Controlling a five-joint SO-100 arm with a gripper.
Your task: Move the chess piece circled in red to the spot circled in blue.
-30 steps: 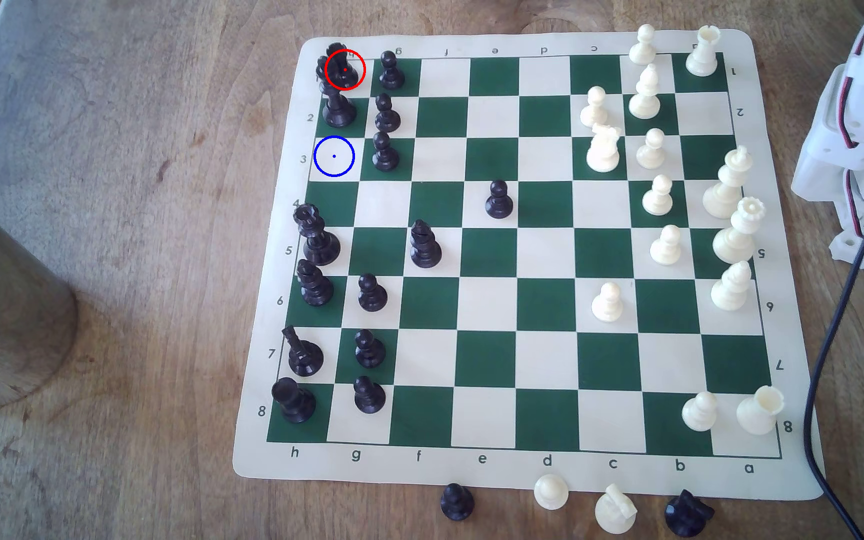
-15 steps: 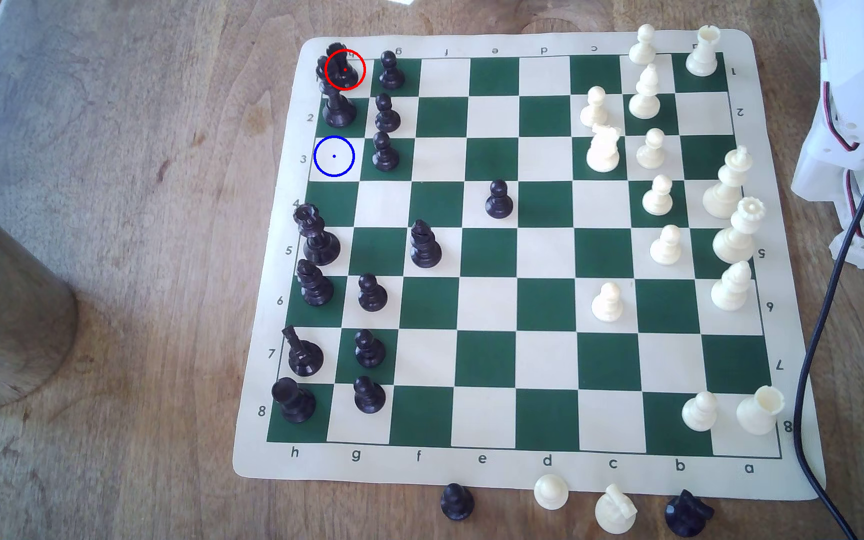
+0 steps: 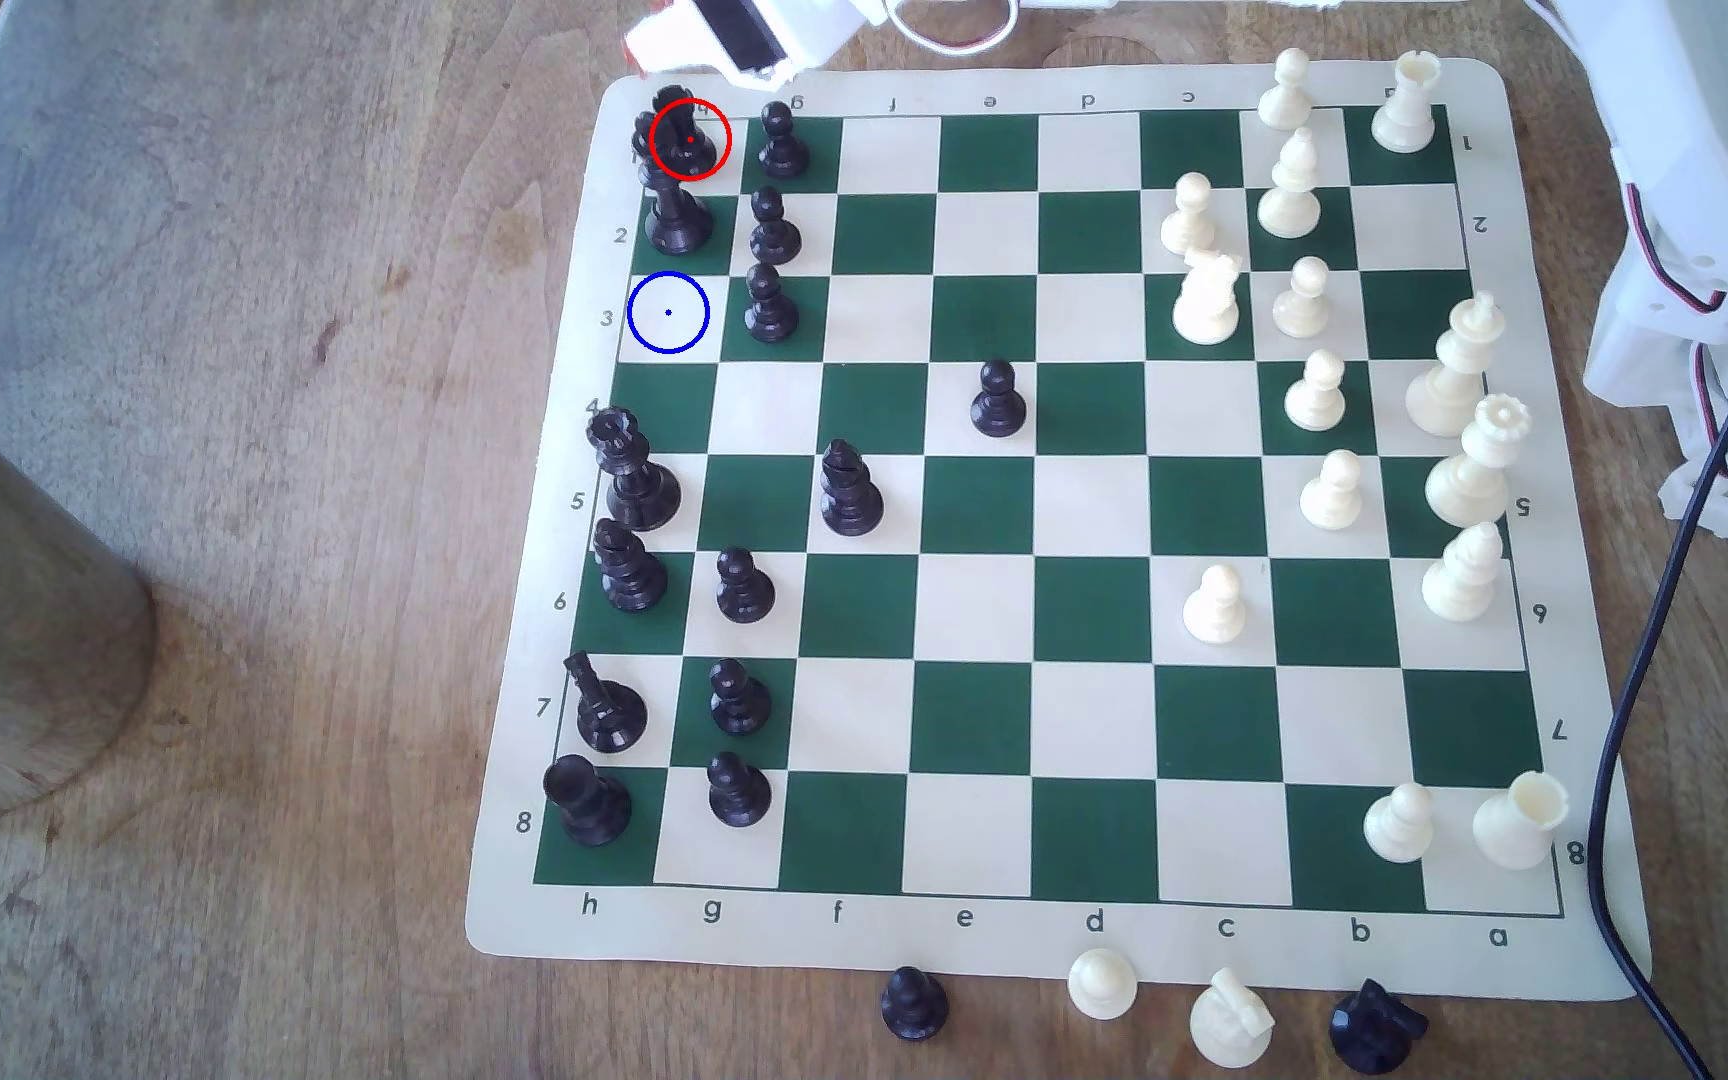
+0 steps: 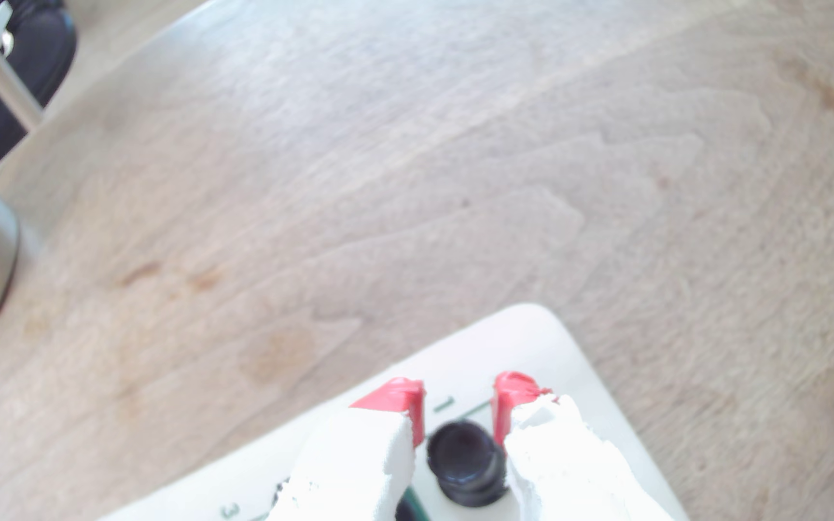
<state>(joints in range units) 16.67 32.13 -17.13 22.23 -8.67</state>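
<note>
The chess piece circled in red, a squat black rook [image 3: 678,130], stands on the far corner square of the green-and-cream mat [image 3: 974,950], at the exterior view's left. My gripper [image 3: 647,54], white with red fingertips, hangs just behind and above it at the frame's upper edge. In the wrist view the rook [image 4: 465,463] sits in the gap between the two fingers of the open gripper [image 4: 460,396], slightly apart from both. The spot circled in blue [image 3: 669,312] is a bare cream square two rows nearer the camera in the same column.
A taller black piece [image 3: 675,218] stands between rook and blue spot, with black pawns [image 3: 782,140] one column to the right. A metal cylinder [image 3: 8,602] stands off the mat at left. Captured pieces [image 3: 1229,1023] lie along the mat's near edge. A black cable [image 3: 1670,623] hangs at right.
The arm has moved a little down and into the exterior view from just beyond its upper edge. The gripper now hangs over the rook's corner; no piece has moved.
</note>
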